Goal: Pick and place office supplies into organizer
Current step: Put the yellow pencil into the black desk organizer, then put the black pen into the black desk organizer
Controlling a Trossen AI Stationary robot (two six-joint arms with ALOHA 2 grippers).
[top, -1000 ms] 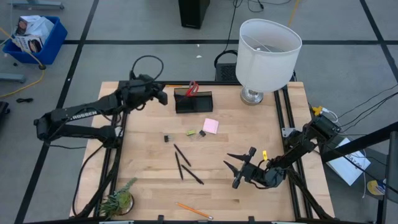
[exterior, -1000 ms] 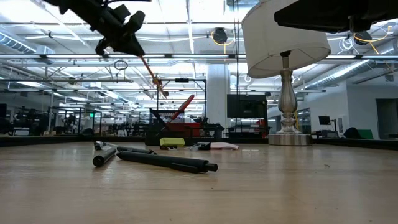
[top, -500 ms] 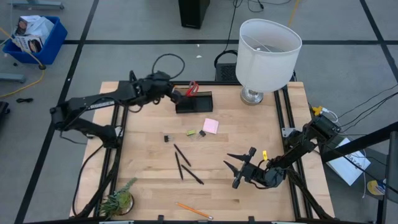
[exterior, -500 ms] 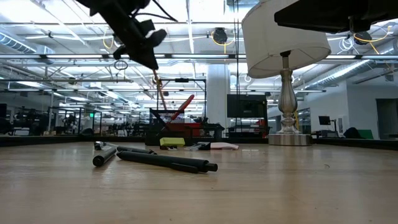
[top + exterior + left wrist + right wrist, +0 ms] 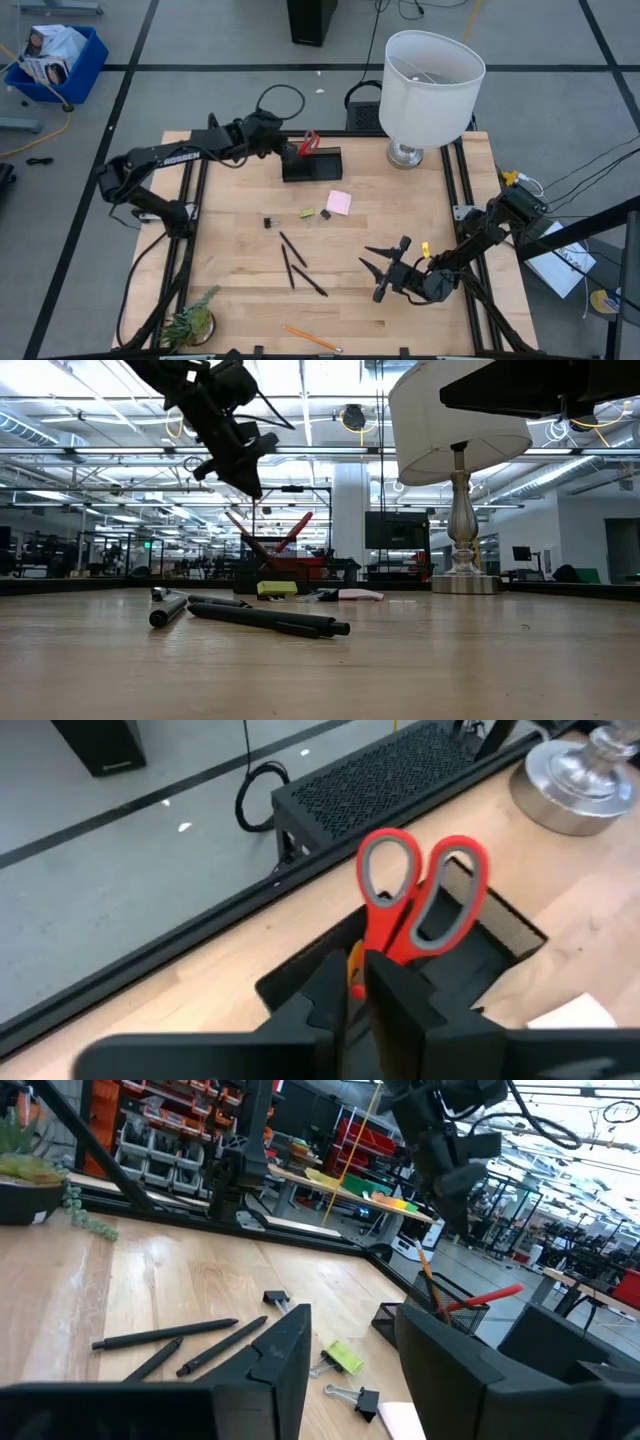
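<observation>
The black organizer (image 5: 311, 163) stands at the table's far middle, with red-handled scissors (image 5: 415, 895) upright in it. My left gripper (image 5: 284, 151) hovers over the organizer's left end, shut on an orange pencil (image 5: 427, 1280). My right gripper (image 5: 385, 270) waits open at the near right and touches nothing. On the table lie three black pens (image 5: 295, 262), a pink sticky-note pad (image 5: 339, 202), a yellow-green binder clip, two black clips (image 5: 268, 221) and a second orange pencil (image 5: 312, 338) at the near edge. My left gripper pinches the orange pencil between its two fingers; only a short orange stretch (image 5: 355, 970) shows in the gap. The fingers slant down from the table's left side. The pencil hangs steeply below them, and its lower end (image 5: 435, 1305) reaches the organizer's open top.
A white-shaded lamp (image 5: 430, 80) stands at the far right, close to the organizer. A small green plant (image 5: 192, 320) sits at the near left corner. Bare wood lies between the pens and my right gripper.
My left gripper has gone toward the table's right edge and down, from left of the organizer to over its left end, tipping further downward. It has stayed shut on the orange pencil, whose lower end has come down to the organizer's top.
</observation>
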